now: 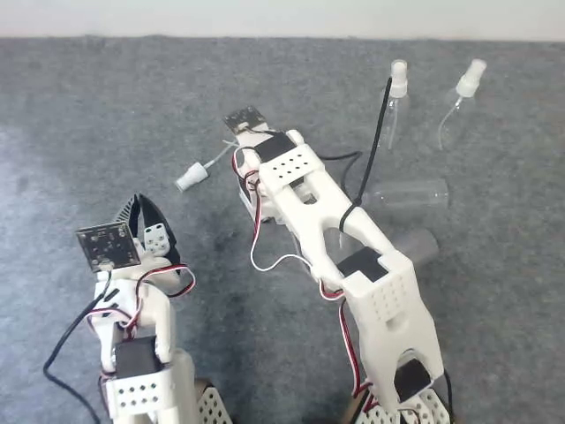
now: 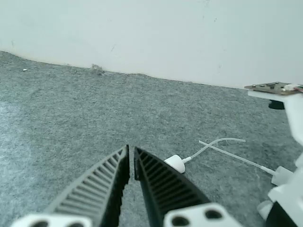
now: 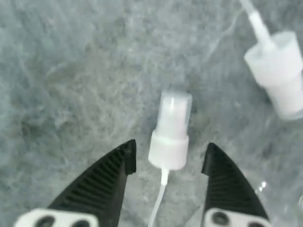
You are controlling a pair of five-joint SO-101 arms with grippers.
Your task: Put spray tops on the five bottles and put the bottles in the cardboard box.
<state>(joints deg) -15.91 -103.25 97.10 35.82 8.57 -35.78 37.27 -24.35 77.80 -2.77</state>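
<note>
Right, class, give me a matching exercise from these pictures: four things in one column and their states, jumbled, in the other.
Things
1. left black pincer
2. right black pincer
3. clear plastic bottle wearing a white spray top
4. clear plastic bottle by the white right arm

States
A. lying on its side
B. open, either side of a loose white spray top
C. shut, holding nothing
D. standing upright

Pairs: 1-C, 2-B, 3-D, 4-A

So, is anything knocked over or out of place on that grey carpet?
Yes. A clear bottle and a second bottle lie on their sides beside the right arm, while two capped bottles stand upright behind. Two loose spray tops lie on the carpet by the open right gripper.
</note>
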